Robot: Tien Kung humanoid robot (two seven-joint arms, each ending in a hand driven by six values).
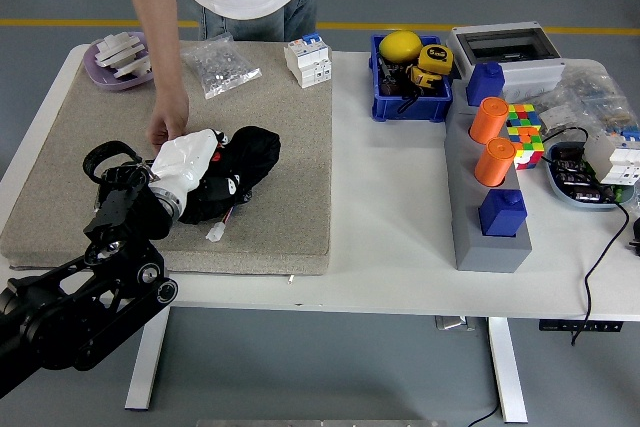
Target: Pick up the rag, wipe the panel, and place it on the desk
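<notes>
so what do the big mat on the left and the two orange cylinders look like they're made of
The mat looks like coarse felt or carpet-like foam: beige, speckled, matte, with a thick soft edge. The orange cylinders look like smooth moulded plastic, evenly coloured with a slight sheen, though that is a guess.

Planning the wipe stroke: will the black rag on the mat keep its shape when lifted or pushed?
Probably not. The black rag lies crumpled in soft folds, so it should droop when lifted. Pushed across the rough mat, it would likely bunch rather than slide. It looks light.
</notes>
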